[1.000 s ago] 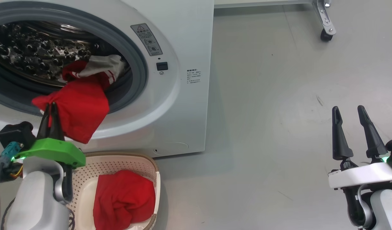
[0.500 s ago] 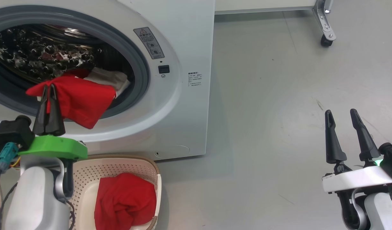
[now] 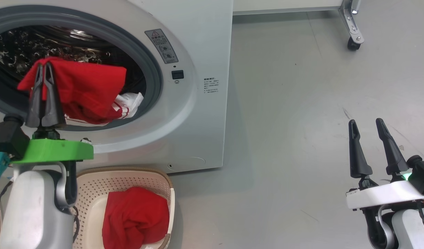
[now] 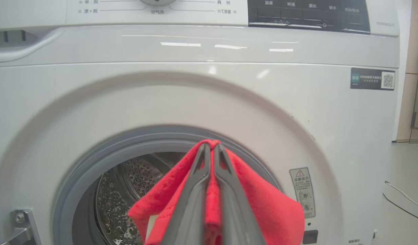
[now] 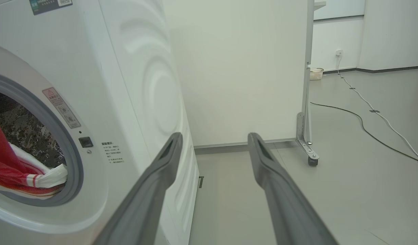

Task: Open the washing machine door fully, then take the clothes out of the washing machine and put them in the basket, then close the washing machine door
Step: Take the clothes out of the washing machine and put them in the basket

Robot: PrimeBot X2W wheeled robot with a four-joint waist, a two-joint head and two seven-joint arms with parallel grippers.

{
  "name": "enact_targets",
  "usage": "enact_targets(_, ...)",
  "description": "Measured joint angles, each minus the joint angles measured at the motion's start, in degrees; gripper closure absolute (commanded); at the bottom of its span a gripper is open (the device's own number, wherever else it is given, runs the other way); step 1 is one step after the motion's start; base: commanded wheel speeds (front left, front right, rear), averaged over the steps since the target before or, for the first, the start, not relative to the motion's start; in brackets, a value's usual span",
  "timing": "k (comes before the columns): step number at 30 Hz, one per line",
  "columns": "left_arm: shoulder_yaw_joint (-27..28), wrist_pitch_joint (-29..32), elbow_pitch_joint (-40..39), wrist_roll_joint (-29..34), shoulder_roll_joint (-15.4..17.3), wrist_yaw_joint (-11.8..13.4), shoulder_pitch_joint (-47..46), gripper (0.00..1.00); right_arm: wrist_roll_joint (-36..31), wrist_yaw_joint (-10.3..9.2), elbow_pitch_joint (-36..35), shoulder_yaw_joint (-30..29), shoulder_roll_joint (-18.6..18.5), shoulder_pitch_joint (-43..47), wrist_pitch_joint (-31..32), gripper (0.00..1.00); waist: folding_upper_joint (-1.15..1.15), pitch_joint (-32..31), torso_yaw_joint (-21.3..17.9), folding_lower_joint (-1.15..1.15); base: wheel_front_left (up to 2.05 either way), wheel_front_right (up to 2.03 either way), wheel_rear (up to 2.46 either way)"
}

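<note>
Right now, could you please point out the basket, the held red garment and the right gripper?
basket (image 3: 122, 179), head view, perforated far wall.
held red garment (image 3: 91, 86), head view, middle of the hanging cloth.
right gripper (image 3: 365, 121), head view, midway between its fingertips.

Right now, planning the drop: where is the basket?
Head view, lower left: the basket sits below the washing machine opening, red clothes in it.

The left gripper (image 4: 211, 147) pinches a fold of the red clothes (image 4: 266, 207) before the washing machine (image 4: 202, 98), its perforated drum (image 4: 117, 200) showing behind.
</note>
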Motion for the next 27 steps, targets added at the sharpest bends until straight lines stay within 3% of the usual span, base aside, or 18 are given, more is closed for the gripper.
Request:
enact_targets(13, -0.45, -0.43, -6.67, 0.96, -0.36, 0.57, -0.02, 1.00, -0.09, -0.01, -0.01, 0.01, 0.01, 0.02, 0.00, 0.00, 0.00, 0.13, -0.01, 0.00, 0.00, 0.00, 0.00)
enact_targets(27, -3.99, 4.24, -0.99, -0.42, -1.69, 1.86, 9.96, 1.00, 0.25, -0.01, -1.19, -0.15, 0.63, 0.40, 0.00, 0.00, 0.00, 1.72, -0.03, 0.00, 0.00, 0.00, 0.00)
